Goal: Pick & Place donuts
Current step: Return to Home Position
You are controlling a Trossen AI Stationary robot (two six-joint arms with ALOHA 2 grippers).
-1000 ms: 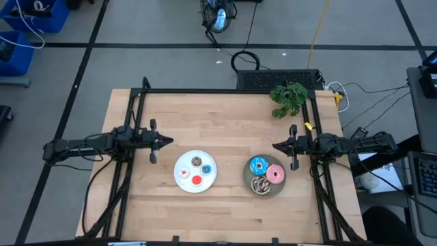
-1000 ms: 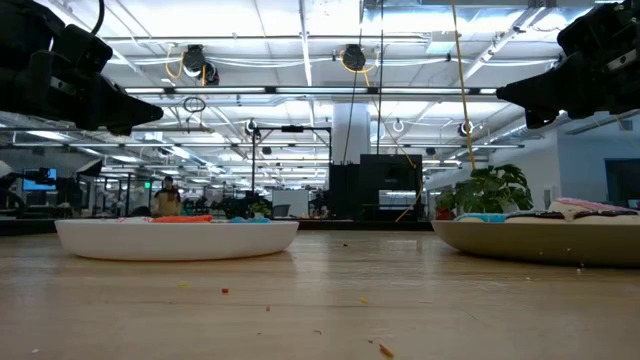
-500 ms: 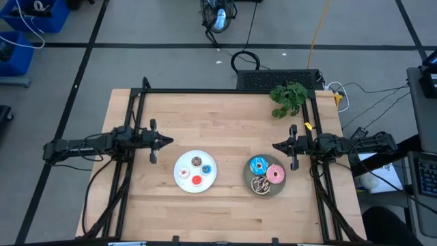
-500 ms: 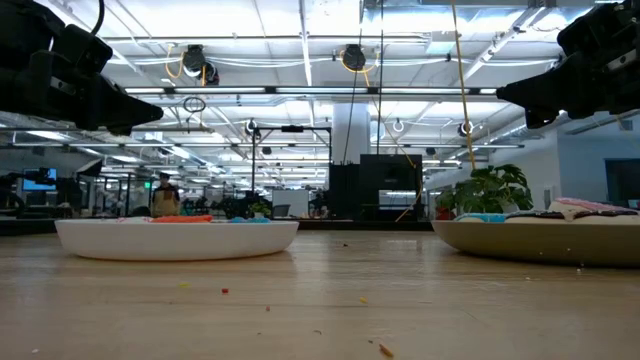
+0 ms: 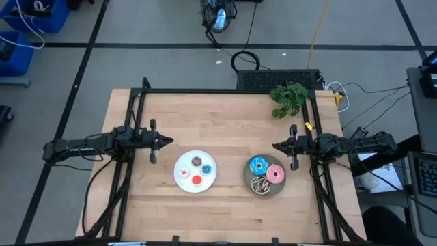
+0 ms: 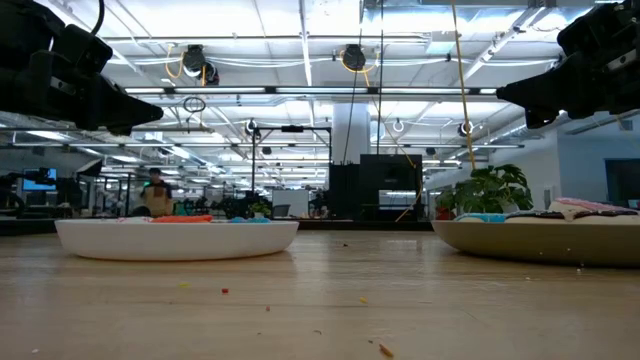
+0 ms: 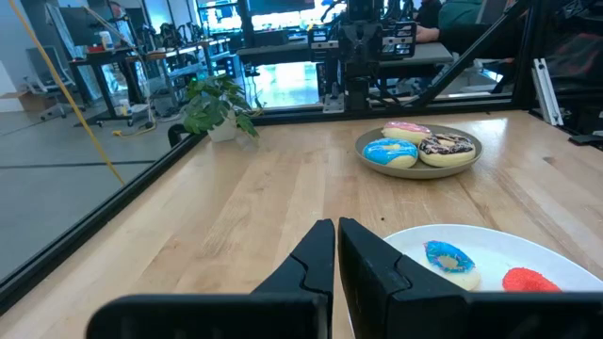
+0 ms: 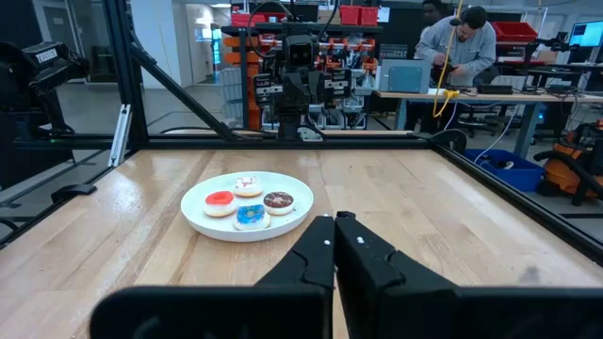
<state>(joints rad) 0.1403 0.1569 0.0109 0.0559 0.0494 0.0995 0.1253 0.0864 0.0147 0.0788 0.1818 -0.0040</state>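
A white plate point(image 5: 186, 182) lies at the table's middle with four tiny donuts on it: brown point(image 5: 196, 162), blue point(image 5: 205, 169), red and white. To its right a grey plate point(image 5: 250, 176) carries the larger blue point(image 5: 258, 165), pink point(image 5: 275, 173) and dark drizzled point(image 5: 260, 184) donuts. My left gripper point(image 5: 171, 141) hovers shut above the table, left of and beyond the white plate. My right gripper point(image 5: 274, 145) hovers shut just beyond the grey plate. Each wrist view shows both fingers together point(image 7: 335, 226) point(image 8: 334, 219).
A potted green plant point(image 5: 289, 98) stands at the table's far right corner. Black frame rails point(image 5: 225, 91) run along the far, left and right sides. Bare wood lies between the plates and along the near edge. A person point(image 8: 462, 42) works at a bench beyond the table.
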